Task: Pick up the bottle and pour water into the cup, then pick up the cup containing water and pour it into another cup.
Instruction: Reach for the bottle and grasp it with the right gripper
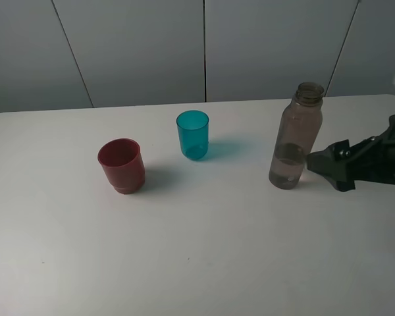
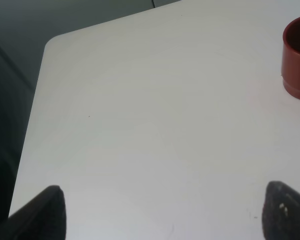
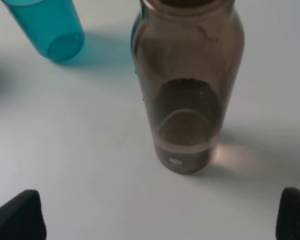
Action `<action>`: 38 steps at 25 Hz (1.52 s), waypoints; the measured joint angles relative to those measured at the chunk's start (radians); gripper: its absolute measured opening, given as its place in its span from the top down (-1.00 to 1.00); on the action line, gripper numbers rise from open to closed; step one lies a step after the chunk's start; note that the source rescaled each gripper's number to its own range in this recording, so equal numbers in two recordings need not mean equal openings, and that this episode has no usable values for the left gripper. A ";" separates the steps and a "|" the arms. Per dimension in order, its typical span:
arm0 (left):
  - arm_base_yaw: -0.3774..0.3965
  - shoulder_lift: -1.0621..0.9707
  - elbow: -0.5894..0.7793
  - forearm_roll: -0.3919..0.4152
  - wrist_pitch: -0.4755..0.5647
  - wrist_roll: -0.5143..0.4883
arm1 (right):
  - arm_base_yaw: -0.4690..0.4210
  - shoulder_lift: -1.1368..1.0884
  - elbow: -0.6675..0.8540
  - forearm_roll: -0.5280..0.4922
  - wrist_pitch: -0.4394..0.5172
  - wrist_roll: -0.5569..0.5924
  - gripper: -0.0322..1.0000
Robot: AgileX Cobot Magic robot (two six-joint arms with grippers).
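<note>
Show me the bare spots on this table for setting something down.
The near half of the table, in front of the red cup, teal cup and bottle, is bare. So is the gap between teal cup and bottle. Crowded: right of the bottle, by the right claw.

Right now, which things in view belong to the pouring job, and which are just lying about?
Job:
smoky grey-brown bottle
teal cup
dark-red cup
right claw, open, facing the bottle

Lying about:
only the white table; no stray items in view

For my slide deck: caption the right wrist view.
Open right gripper facing the upright bottle; the teal cup stands beyond on the white table.
</note>
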 joint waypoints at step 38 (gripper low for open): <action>0.000 0.000 0.000 0.000 0.000 0.000 | 0.004 0.793 0.098 -0.112 -0.993 0.128 -1.00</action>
